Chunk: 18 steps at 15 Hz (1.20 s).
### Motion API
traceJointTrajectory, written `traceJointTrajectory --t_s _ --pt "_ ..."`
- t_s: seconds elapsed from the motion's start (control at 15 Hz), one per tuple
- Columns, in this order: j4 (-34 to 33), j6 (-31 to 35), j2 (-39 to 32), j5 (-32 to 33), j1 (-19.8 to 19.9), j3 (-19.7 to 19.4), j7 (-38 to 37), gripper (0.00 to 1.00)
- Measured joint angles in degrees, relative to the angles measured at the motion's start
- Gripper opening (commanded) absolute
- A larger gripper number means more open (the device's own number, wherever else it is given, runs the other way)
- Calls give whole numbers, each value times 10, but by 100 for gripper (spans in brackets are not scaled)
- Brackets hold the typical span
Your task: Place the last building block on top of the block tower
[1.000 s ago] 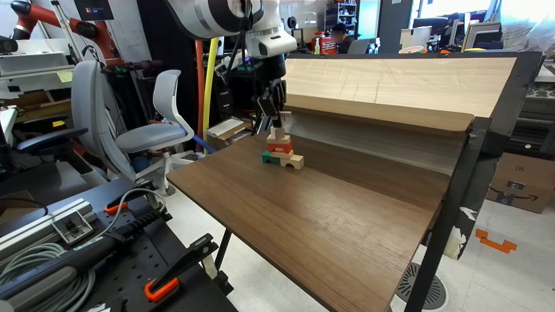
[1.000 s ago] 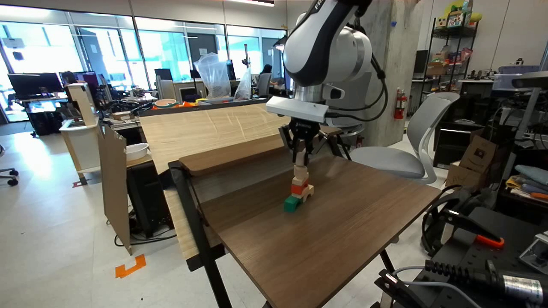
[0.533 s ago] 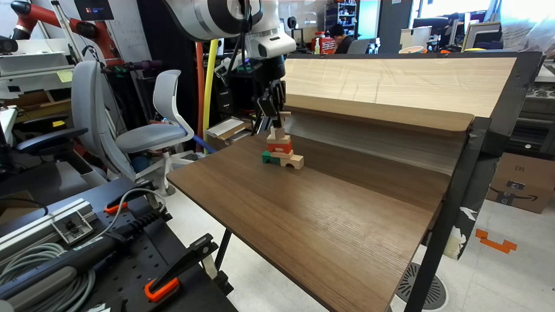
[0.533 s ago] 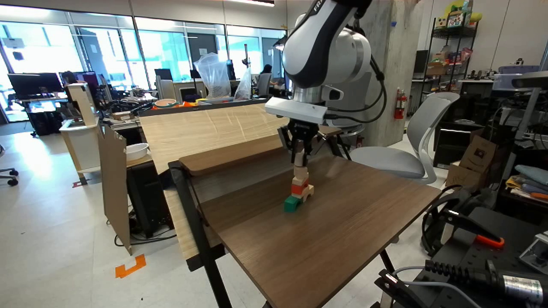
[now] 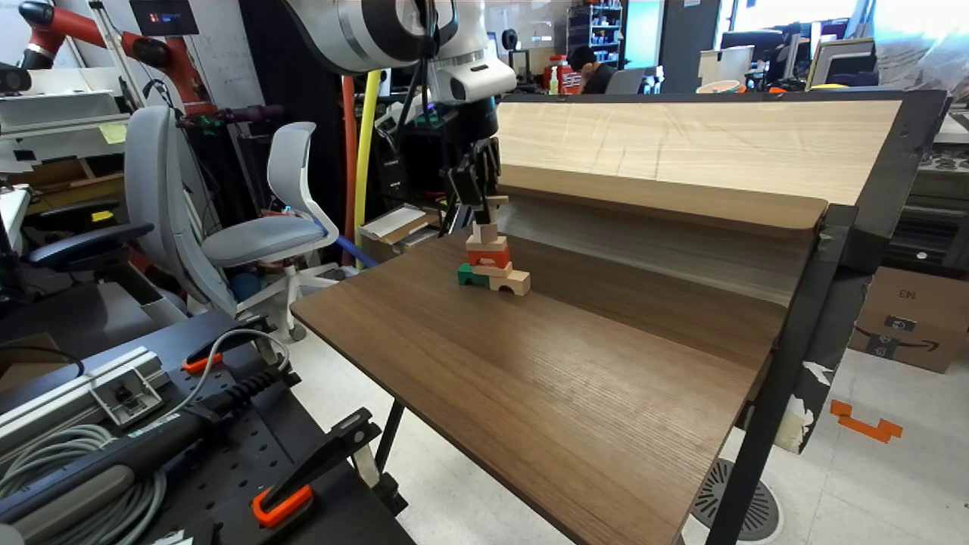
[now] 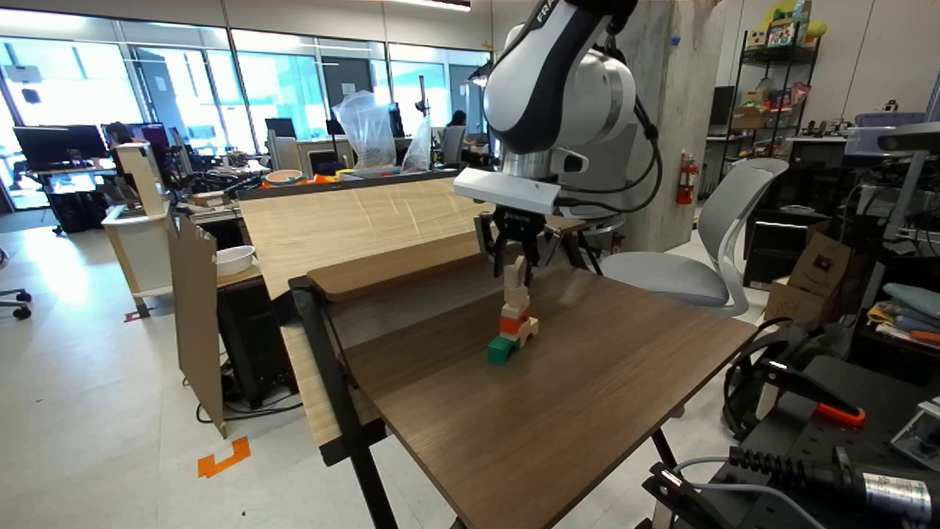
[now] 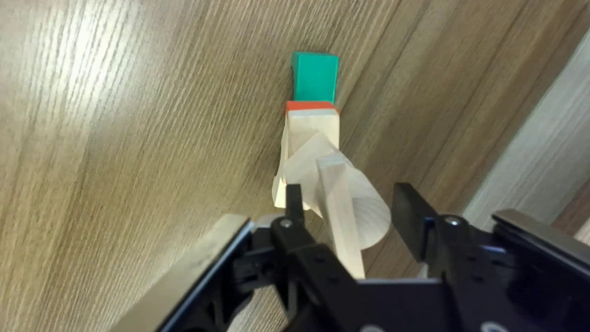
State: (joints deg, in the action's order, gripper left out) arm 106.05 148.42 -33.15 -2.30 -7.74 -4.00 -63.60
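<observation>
The last building block is pale, unpainted and elongated. It lies flat on top of the block tower. The tower has tan pieces, a red piece and a green piece at its base, and it also shows in an exterior view. In the wrist view, the last block lies over a rounded pale piece. My gripper is open around the last block, one finger on each side with a gap to both. In an exterior view the fingers partly hide the block.
The tower stands on a brown wooden table. A raised wooden shelf runs along the table's back. A grey chair stands beyond the table's edge. A black cart with tools stands near the front.
My fingers, earlier close against the last block, have spread apart. The block stays on top of the tower. The arm has barely moved.
</observation>
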Motion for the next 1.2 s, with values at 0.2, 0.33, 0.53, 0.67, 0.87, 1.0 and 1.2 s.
traceJointTrajectory --t_s 0.2,0.33,0.53,0.67,0.87,1.0,1.2 --pt "0 1 -1 0 -1 -2 0 100" --pt "0 1 -2 0 -1 -3 0 100" --pt "0 1 -2 0 -1 -5 0 100" --pt "0 1 -2 0 -1 -7 0 100" --pt "1 -1 8 -1 -1 -7 5 100" --pt "3 -2 27 -8 3 -2 16 100" --pt "9 -27 74 -31 10 9 45 100"
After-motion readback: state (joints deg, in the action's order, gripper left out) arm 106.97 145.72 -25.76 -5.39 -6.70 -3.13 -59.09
